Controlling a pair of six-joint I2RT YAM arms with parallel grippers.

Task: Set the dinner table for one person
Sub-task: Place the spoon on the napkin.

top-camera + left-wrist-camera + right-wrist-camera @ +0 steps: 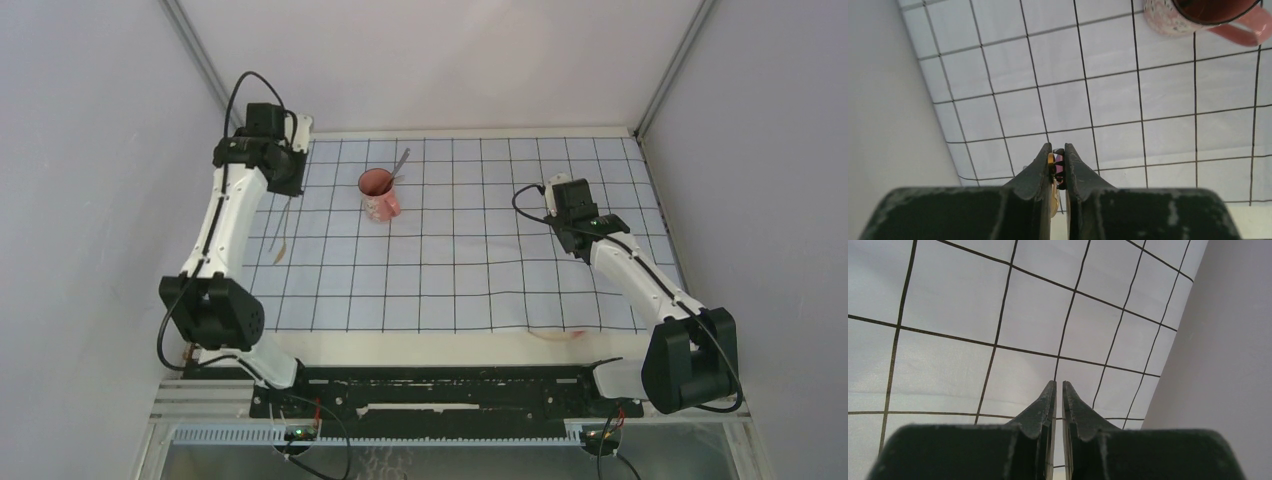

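Cream-white and plain, the dinner table lay mostly under a pale-blue gridded cloth. Over its far left corner the left tool was pinched narrow on a slim yellow-and-pink cutlery piece. The step looked like carrying it to a place setting, so the next move called for lowering it flat. The right tool hovered at the far right, jaws nearly together; whether it held anything I could not tell. A pink mug with a spoon stood near the left tool's likely path.
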